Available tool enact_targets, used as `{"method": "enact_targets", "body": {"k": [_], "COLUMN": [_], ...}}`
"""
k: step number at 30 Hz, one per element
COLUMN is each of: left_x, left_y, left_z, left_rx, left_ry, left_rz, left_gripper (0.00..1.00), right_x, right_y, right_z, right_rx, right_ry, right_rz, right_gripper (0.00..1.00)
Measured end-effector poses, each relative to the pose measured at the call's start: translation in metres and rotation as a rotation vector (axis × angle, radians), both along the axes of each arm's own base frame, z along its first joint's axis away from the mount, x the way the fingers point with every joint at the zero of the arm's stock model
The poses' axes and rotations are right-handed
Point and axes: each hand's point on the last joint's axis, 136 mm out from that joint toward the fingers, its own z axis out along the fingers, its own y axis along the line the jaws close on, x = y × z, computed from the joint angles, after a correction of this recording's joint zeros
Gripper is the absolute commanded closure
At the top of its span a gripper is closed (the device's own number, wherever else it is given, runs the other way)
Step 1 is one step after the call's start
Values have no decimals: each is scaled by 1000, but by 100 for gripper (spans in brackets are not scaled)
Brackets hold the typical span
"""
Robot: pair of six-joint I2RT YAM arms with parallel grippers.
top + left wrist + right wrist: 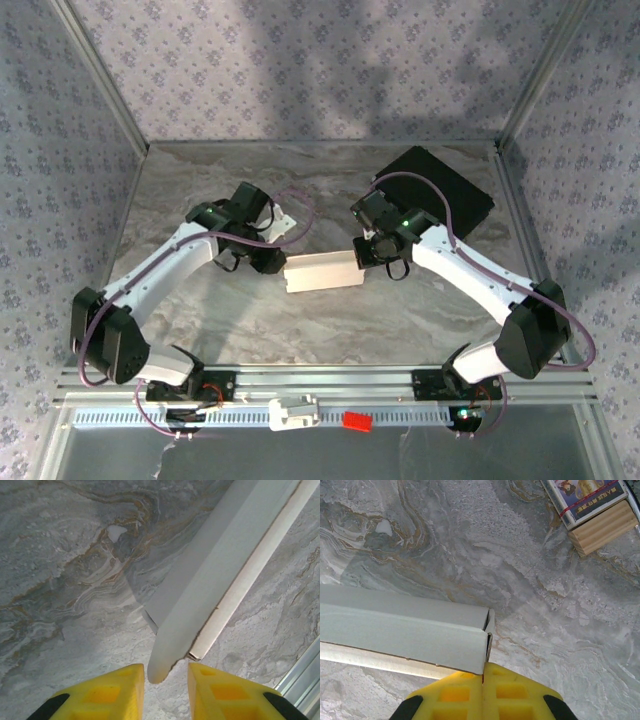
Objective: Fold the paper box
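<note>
Three patterned walls [300,70] ring marbled table [250,325], paper box [322,272].

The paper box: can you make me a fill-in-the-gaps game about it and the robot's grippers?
The paper box is ____ in colour.
In the top view it lies ____ the left gripper and the right gripper.
The right gripper's yellow jaws are ____ on one end of the box.
The rectangular case behind the right gripper is ____ in colour.
Missing words: white; between; shut; black.
</note>
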Motion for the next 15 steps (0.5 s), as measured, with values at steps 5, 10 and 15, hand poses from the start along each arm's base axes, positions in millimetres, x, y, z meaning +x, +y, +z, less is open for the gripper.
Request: {"method": "enact_targets", "body": {"k": [5, 10, 15], "left_x": [-1, -1, -1], "left_y": [-2, -3, -2], "left_z": [-3, -3, -3], "left_rx": [-7, -8, -7], "left_ry": [21, 20, 20], "left_rz": [-6, -10, -9], "left_gripper": [71, 73, 74], "right_x": [0, 0, 0], "right_y": [0, 0, 0], "right_z": [0, 0, 0], "right_rx": [0, 0, 0], "right_ry": [0, 0, 0], "right_rz": [0, 0, 0], "right_gripper": [100, 100, 100]}}
